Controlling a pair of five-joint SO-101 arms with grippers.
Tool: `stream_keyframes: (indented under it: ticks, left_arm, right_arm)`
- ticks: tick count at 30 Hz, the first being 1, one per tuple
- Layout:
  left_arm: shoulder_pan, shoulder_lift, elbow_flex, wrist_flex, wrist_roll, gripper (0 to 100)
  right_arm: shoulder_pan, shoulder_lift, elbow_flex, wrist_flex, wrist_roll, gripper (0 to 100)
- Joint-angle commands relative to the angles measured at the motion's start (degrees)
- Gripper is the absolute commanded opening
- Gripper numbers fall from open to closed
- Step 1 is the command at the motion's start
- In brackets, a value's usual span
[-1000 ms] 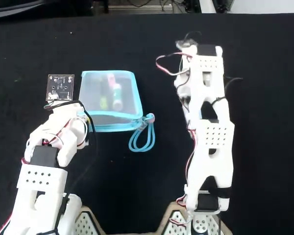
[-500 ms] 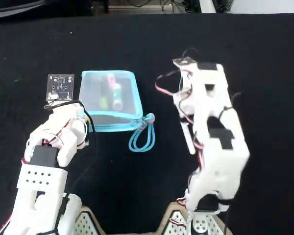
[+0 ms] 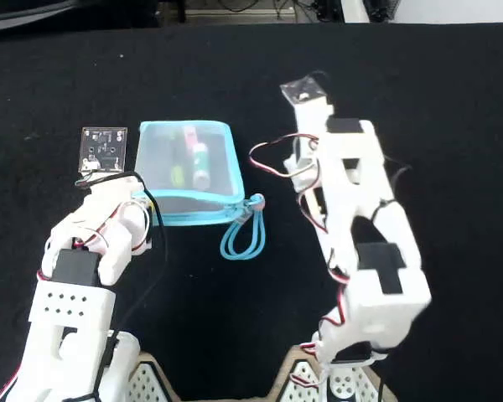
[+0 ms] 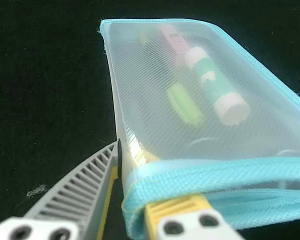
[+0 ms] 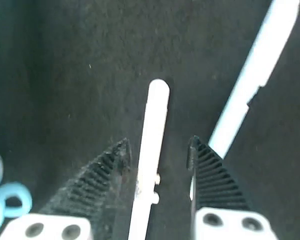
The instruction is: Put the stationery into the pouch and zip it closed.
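A translucent blue pouch [image 3: 189, 172] lies on the black cloth with a pink-capped pen, a green item and a white-and-green stick inside [image 4: 215, 90]. Its zipper pull [image 3: 256, 201] sits at the right end of the near edge. My left gripper [image 4: 125, 150] is shut on the pouch's near left corner [image 3: 142, 205]. My right gripper [image 5: 157, 145] hangs open above the cloth, its fingers on either side of a loose white pen [image 5: 152, 125]. A second white pen [image 5: 250, 80] lies just beyond one finger. The right arm [image 3: 360, 218] stands raised to the right of the pouch.
A blue cord loop [image 3: 243, 234] trails from the zipper pull toward the near side, and its edge shows in the right wrist view [image 5: 10, 200]. The left arm's camera board [image 3: 103, 149] sits beside the pouch's left side. Both arm bases [image 3: 318, 377] stand at the near edge.
The right arm has turned a little, its gripper staying nearly in place. The left arm and the pouch have stayed put.
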Motion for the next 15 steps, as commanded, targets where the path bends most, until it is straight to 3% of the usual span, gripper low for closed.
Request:
stream_keyframes:
  ticks: [1, 9, 11, 13, 15]
  left_arm:
    - [-0.4, 0.0, -0.7, -0.1, 0.5, 3]
    - [-0.4, 0.0, -0.7, 0.0, 0.5, 3]
    - [-0.4, 0.0, -0.7, -0.1, 0.5, 3]
    - [-0.4, 0.0, -0.7, -0.1, 0.5, 3]
    - [-0.4, 0.0, -0.7, -0.1, 0.5, 3]
  right_arm:
    - [-1.1, 6.5, -9.3, -1.1, 0.2, 17.3]
    - [1.6, 21.3, -24.0, 3.9, 0.7, 16.8]
    - [1.7, 23.3, -27.2, 7.2, 0.7, 12.0]
    - [1.7, 24.0, -29.6, 10.1, 0.6, 0.5]
    - [1.6, 24.0, -31.0, 12.7, 0.4, 2.0]
